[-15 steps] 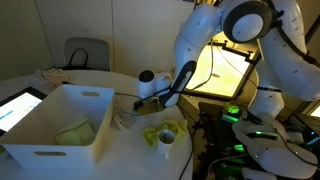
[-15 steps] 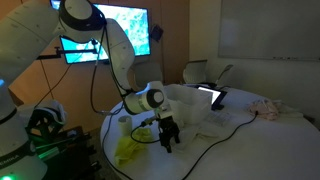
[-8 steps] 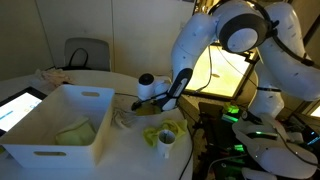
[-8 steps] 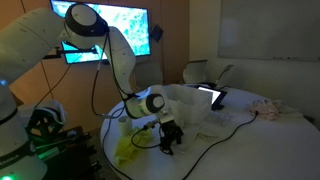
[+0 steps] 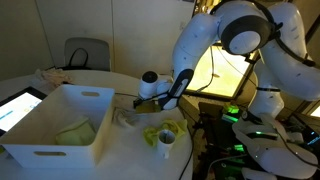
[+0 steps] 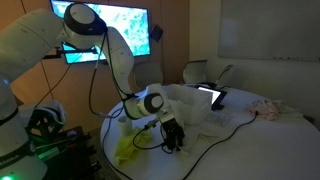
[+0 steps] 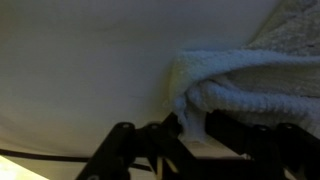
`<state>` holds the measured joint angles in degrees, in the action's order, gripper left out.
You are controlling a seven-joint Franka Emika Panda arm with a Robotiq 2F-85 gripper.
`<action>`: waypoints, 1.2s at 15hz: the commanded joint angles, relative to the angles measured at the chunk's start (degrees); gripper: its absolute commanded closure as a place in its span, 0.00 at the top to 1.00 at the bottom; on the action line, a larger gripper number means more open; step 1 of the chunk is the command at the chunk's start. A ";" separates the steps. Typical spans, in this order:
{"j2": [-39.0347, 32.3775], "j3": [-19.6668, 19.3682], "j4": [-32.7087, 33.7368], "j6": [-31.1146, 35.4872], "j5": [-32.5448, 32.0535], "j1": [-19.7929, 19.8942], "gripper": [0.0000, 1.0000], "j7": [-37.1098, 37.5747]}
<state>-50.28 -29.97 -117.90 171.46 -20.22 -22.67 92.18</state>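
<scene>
Round white table point(image 5: 125, 152) with a single robot arm lowered onto it, shown in both exterior views and in the wrist view. The gripper point(image 5: 143, 104) is seen at the middle of the frame in an exterior view, set low over the tabletop just right of a white bin point(image 5: 48, 152), and it appears again at lower centre from the opposite side point(image 6: 172, 140). In the wrist view the gripper point(image 7: 193, 128) enters from the bottom edge as two dark fingers point(image 7: 140, 150) drawn close together, with a fold of a white towel point(image 7: 250, 85) pinched between them. The rest of the towel is bunched toward the right side and upper right corner of that frame, resting on the pale table surface point(image 7: 90, 60). The same towel is made out in an exterior view as a crumpled pale heap point(image 5: 124, 118) lying on the table between the bin wall and the gripper, and touching the gripper's tips. A light green cloth point(image 5: 75, 131) is seen lying inside the bin, at the lower left of the frame. A yellow-green cloth point(image 5: 166, 128) is spread at the table's near edge, right of the gripper, with a small cup point(image 5: 165, 142) beside it; the same cloth is seen at lower left of the other frame point(image 6: 130, 148). A lit monitor point(image 6: 112, 30) is seen at upper left behind the arm.
</scene>
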 commanded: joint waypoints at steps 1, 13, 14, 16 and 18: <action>1.52 -2.98 -3.80 4.69 3.57 -3.23 0.01 -4.43; 6.58 -16.80 -14.64 12.59 18.53 -22.82 0.01 -19.26; 6.98 -18.68 -15.63 12.80 20.20 -25.47 0.01 -20.46; 8.22 -22.25 -17.67 13.20 23.51 -30.60 0.01 -23.06; 8.93 -25.73 -19.01 12.94 26.38 -35.79 0.01 -25.30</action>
<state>-43.96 -50.61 -132.98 182.82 1.96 -51.35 71.33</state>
